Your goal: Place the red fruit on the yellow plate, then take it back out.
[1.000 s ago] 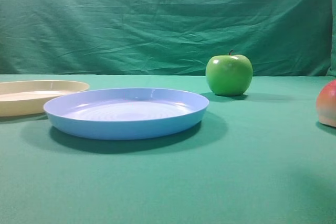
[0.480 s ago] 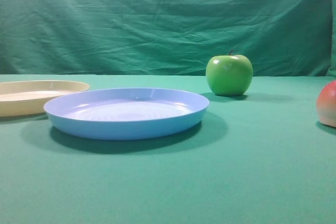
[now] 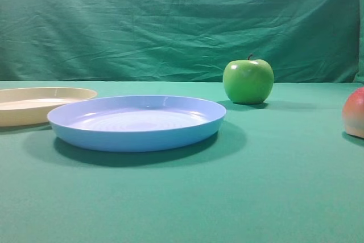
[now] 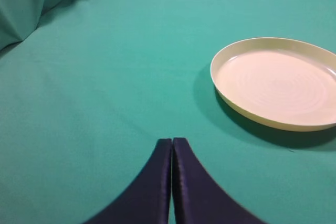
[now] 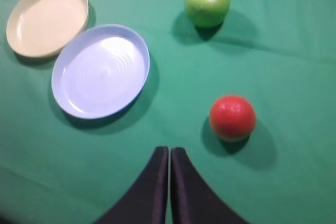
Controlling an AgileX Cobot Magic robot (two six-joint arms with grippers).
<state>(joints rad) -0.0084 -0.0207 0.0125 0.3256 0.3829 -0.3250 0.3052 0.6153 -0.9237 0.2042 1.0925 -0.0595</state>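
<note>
Right pincer [image 5: 169,153] closed — red fruit [image 5: 232,117] round.

The left gripper [image 4: 172,148] is reaching into the bottom of the left wrist view, its two dark fingers [image 4: 157,182] pressing flat against each other so that only a thin seam is showing between them, with nothing lying between. They are hanging over the green cloth [image 4: 105,77], which is covering the whole surface and rising into soft folds at the upper left corner. To the right and farther out, the yellow plate [image 4: 233,103] is sitting flat on the cloth (its right edge is running out of the picture), well apart from the fingertips. Its shallow inside is showing faint rings and is holding nothing. A dark shadow is lying along its near rim.
</note>
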